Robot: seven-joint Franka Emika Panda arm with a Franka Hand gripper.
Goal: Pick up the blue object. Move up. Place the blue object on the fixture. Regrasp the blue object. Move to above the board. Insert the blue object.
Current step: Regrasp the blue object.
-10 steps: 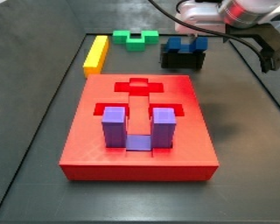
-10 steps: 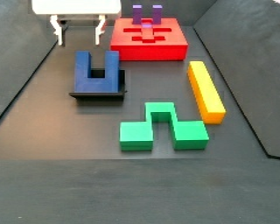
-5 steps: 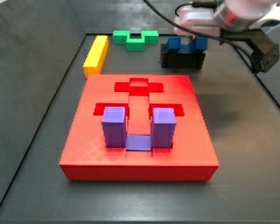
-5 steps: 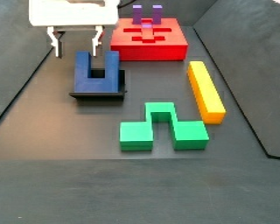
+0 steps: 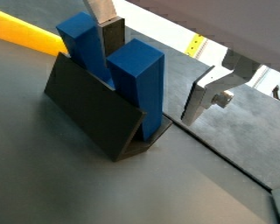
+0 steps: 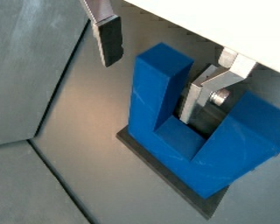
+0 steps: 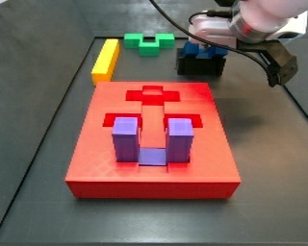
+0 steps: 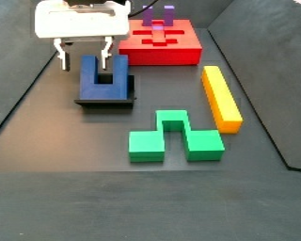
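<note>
The blue object [image 8: 105,80] stands in the fixture [image 8: 105,100] with its two prongs pointing up, left of the board [image 8: 160,56]. In a side view it sits [image 7: 202,48] in the fixture [image 7: 199,66] behind the board [image 7: 105,165]. My gripper [image 8: 87,55] is open and lowered over it. In both wrist views one finger [image 6: 108,39] is outside a prong and the other [image 6: 206,92] is in the slot between the prongs, not pressing. The gripper [image 5: 154,87] straddles that prong of the blue object [image 5: 136,74]; the same shows for the gripper [image 6: 149,87] and blue object [image 6: 160,101].
A purple U-shaped piece [image 7: 146,139] sits in the board's near recess, and a cross recess [image 7: 153,95] lies behind it. A yellow bar [image 8: 220,96] and a green notched block [image 8: 175,135] lie on the dark floor right of the fixture.
The gripper has come down and shifted toward the blue object, so its fingers now sit on either side of one prong. The block and fixture have not moved.
</note>
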